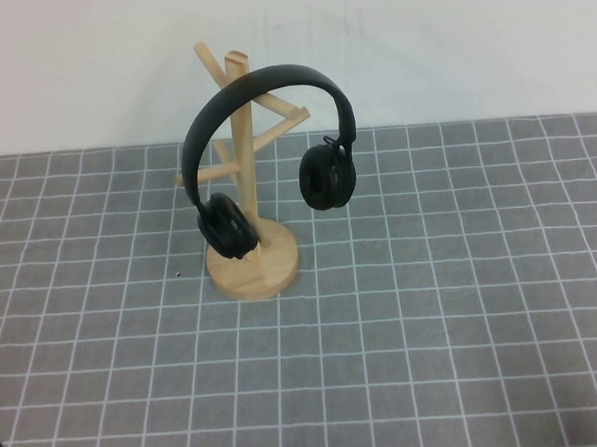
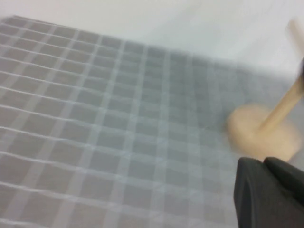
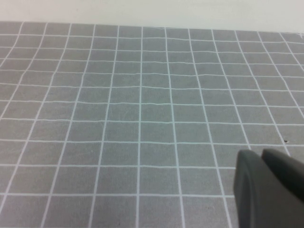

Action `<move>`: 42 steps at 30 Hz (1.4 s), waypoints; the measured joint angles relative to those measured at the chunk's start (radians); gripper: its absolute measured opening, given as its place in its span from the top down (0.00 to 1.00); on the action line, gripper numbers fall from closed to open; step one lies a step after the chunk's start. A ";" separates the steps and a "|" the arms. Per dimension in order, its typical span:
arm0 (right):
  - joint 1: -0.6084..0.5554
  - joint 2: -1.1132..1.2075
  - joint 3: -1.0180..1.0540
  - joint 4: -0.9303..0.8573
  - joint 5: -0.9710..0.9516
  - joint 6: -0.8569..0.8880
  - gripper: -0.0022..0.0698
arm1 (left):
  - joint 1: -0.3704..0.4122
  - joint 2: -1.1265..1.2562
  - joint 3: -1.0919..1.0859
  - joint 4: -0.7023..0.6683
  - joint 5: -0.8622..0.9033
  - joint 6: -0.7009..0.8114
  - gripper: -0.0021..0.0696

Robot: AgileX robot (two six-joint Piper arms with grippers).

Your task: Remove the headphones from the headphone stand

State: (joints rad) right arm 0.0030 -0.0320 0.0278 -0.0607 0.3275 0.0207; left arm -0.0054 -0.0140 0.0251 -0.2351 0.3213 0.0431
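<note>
The black headphones hang by their headband over the top of the light wooden headphone stand, at the back middle of the table. One ear cup sits low by the round base and the other hangs to the right of the post. My left gripper is shut and empty, apart from the stand, whose blurred base and post show in the left wrist view. My right gripper is shut and empty over bare mat. Neither gripper shows in the high view.
A grey mat with a white grid covers the table. A plain white wall rises behind the mat's far edge. A small dark speck lies left of the stand.
</note>
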 joint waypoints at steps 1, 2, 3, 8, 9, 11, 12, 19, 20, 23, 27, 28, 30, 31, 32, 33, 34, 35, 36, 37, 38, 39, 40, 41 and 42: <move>0.000 0.000 0.000 0.000 0.000 0.000 0.98 | 0.000 0.000 0.000 -0.059 -0.022 -0.018 0.98; 0.000 0.000 0.000 0.000 0.000 0.000 0.98 | 0.000 0.000 0.000 -0.124 -0.047 -0.034 0.98; 0.000 0.000 0.000 0.000 0.000 0.000 0.98 | 0.000 0.000 0.000 -0.176 -0.076 -0.043 0.98; 0.000 0.000 0.000 0.000 0.000 0.000 0.98 | 0.000 0.000 0.000 -0.348 -0.209 -0.064 0.98; 0.000 0.000 0.000 0.000 0.000 0.000 0.98 | 0.000 0.000 0.000 -0.356 -0.223 -0.065 0.98; 0.000 0.000 0.000 0.000 0.000 0.000 0.98 | 0.000 0.000 0.000 -0.366 -0.236 -0.065 0.98; 0.000 0.000 0.000 0.000 0.000 0.000 0.98 | 0.000 0.000 -0.002 -0.368 -0.226 -0.065 0.98; 0.000 0.000 0.000 0.000 0.000 0.000 0.98 | 0.000 0.113 -0.296 -0.302 0.130 0.139 0.98; 0.000 0.000 0.000 0.000 0.000 0.000 0.98 | 0.000 0.165 -0.353 -0.278 0.181 0.174 0.98; 0.000 0.000 0.000 0.000 0.000 0.000 0.98 | 0.000 0.325 -0.499 -0.215 0.283 0.273 0.98; 0.000 0.000 0.000 0.000 0.000 0.000 0.98 | 0.000 0.545 -0.657 -0.185 0.325 0.440 0.98; 0.000 0.000 0.000 0.000 0.000 0.000 0.98 | 0.000 0.602 -0.690 -0.185 0.319 0.482 0.98; 0.000 0.000 0.000 0.000 0.000 0.000 0.98 | 0.000 0.702 -0.744 -0.200 0.306 0.546 0.98; 0.000 0.000 0.000 0.000 0.000 0.000 0.98 | 0.000 0.756 -0.772 -0.220 0.302 0.571 0.98; 0.000 0.000 0.000 0.000 0.000 0.000 0.98 | 0.000 0.807 -0.799 -0.241 0.297 0.591 0.98; 0.000 0.000 0.000 0.000 0.000 0.000 0.98 | -0.010 0.844 -0.819 -0.257 0.290 0.607 0.98; 0.000 0.000 0.000 0.000 0.000 0.000 0.98 | -0.029 0.889 -0.841 -0.273 0.285 0.628 0.98; 0.000 0.000 0.000 0.000 0.000 0.000 0.98 | -0.056 0.929 -0.860 -0.278 0.277 0.647 0.98; 0.000 0.000 0.000 0.000 0.000 0.000 0.98 | -0.083 0.962 -0.878 -0.278 0.267 0.660 0.98; 0.000 0.000 0.000 0.000 0.000 0.000 0.98 | -0.123 0.991 -0.893 -0.278 0.253 0.670 0.98; 0.000 0.000 0.000 0.000 0.000 0.000 0.98 | -0.168 1.016 -0.907 -0.274 0.232 0.674 0.98; 0.000 0.000 0.000 0.000 0.000 0.000 0.98 | -0.205 1.034 -0.917 -0.269 0.212 0.677 0.98; 0.000 0.000 0.000 0.000 0.000 0.000 0.98 | -0.251 1.055 -0.927 -0.256 0.184 0.677 0.98; 0.000 0.000 0.000 0.000 0.000 0.000 0.98 | -0.297 1.075 -0.936 -0.240 0.153 0.677 0.98; 0.000 0.000 0.000 0.000 0.000 0.000 0.98 | -0.340 1.090 -0.942 -0.220 0.129 0.679 0.98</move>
State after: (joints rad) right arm 0.0030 -0.0320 0.0278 -0.0607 0.3275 0.0207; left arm -0.3451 1.0756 -0.9174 -0.4556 0.4504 0.7219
